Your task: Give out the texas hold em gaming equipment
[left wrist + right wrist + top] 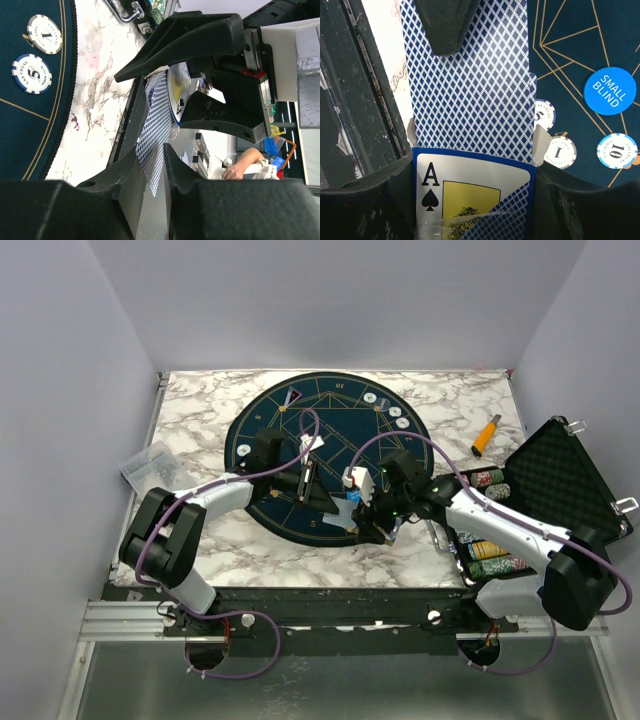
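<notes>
Two arms meet over the round mat's (pixel 340 410) near edge, where we clamp the card box (pixel 180 102) in the right gripper (pixel 475 200) and pinch one playing card (pixel 470 90), likely slick and bendy, by its free end in the left gripper (pixel 151 152).

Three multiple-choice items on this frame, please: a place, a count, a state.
1. The blue SMALL BLIND disc lies: A on the dark mat; B in the case; C on marble.
2. Poker chips in the left wrist view: A none; B two; C five.
3. The right gripper is: A open; B shut on a chip; C shut on the card box.
Key: 1 A, the gold-lined mat surrounds it. 2 B, marked 1 and 5. 3 C, its fingers flank the ace-of-spades box.
</notes>
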You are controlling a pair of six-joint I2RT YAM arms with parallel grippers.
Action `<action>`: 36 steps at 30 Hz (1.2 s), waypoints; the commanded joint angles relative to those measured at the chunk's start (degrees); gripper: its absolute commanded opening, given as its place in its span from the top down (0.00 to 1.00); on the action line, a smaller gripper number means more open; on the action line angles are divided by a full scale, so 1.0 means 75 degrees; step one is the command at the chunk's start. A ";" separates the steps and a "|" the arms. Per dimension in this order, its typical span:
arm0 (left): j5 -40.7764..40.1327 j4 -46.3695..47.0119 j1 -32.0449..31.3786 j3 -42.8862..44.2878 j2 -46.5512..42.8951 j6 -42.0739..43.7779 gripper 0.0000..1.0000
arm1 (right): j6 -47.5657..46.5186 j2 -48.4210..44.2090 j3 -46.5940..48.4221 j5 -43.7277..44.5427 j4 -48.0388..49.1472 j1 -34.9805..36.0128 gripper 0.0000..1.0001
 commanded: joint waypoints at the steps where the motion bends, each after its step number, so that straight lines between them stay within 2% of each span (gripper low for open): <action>1: -0.0198 -0.0028 0.0038 -0.0093 -0.0200 0.0233 0.80 | 0.0008 -0.0274 0.0026 -0.0100 0.0117 -0.0027 0.99; 4: -0.0226 -0.0072 0.0130 -0.0125 -0.0272 0.0283 0.85 | 0.0019 -0.0309 -0.0036 -0.0057 0.0117 -0.0038 0.99; 12: -0.0043 -0.0182 0.0404 -0.0170 -0.0602 0.0412 0.82 | 0.0028 -0.0444 -0.0188 0.0027 0.0142 -0.0082 0.99; 23: 0.0158 -0.0267 0.0703 -0.0254 -0.0839 0.0566 0.96 | 0.0034 -0.0534 -0.0273 0.0075 0.0153 -0.0122 0.99; 30: 0.0352 -0.0275 0.1428 -0.0136 -0.1375 0.0741 1.00 | 0.0159 -0.0662 -0.0384 0.0073 0.0230 -0.0297 0.99; 36: 0.0311 -0.0272 0.2196 0.0022 -0.1146 0.0670 1.00 | 0.0181 -0.0676 -0.0359 0.0027 0.0236 -0.0348 0.99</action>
